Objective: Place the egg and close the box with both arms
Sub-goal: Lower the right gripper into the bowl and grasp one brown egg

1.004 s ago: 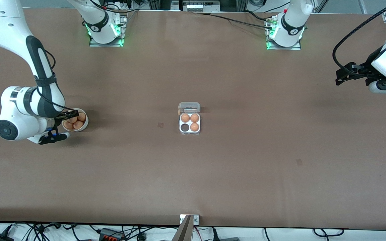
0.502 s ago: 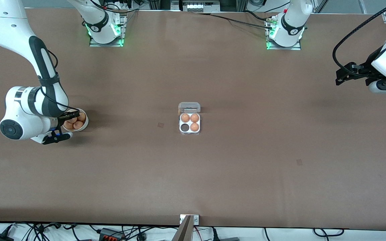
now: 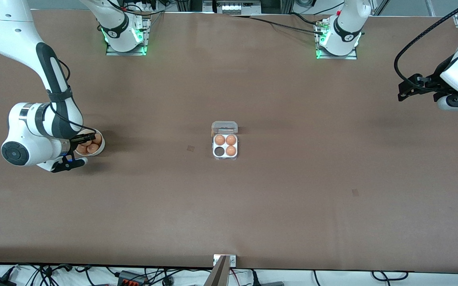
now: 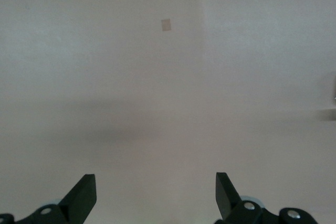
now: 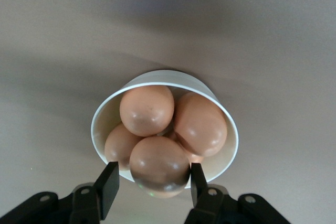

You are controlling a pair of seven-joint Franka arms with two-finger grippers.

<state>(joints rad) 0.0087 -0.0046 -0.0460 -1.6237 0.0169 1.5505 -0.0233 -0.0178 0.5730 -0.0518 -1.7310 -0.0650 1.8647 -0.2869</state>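
The box [image 3: 225, 145] sits mid-table with its clear lid [image 3: 224, 127] open. It holds three brown eggs and one empty cell [image 3: 218, 151]. A round white bowl [image 3: 101, 147] of brown eggs stands toward the right arm's end. My right gripper [image 3: 80, 150] is open at the bowl. In the right wrist view its fingers [image 5: 108, 187] straddle the nearest egg [image 5: 160, 163] at the bowl's rim [image 5: 168, 74], with a small gap on one side. My left gripper [image 3: 402, 91] waits open and empty over bare table at the left arm's end; it also shows in the left wrist view [image 4: 155, 192].
Small darker patches mark the brown table [image 3: 292, 198] at one spot [image 3: 190, 148] near the box and another [image 3: 355, 192] nearer the front camera. A metal bracket [image 3: 224, 260] sits at the table's front edge.
My right arm has shifted slightly toward the bowl, bringing its fingers in around an egg. The left arm and the box have not moved.
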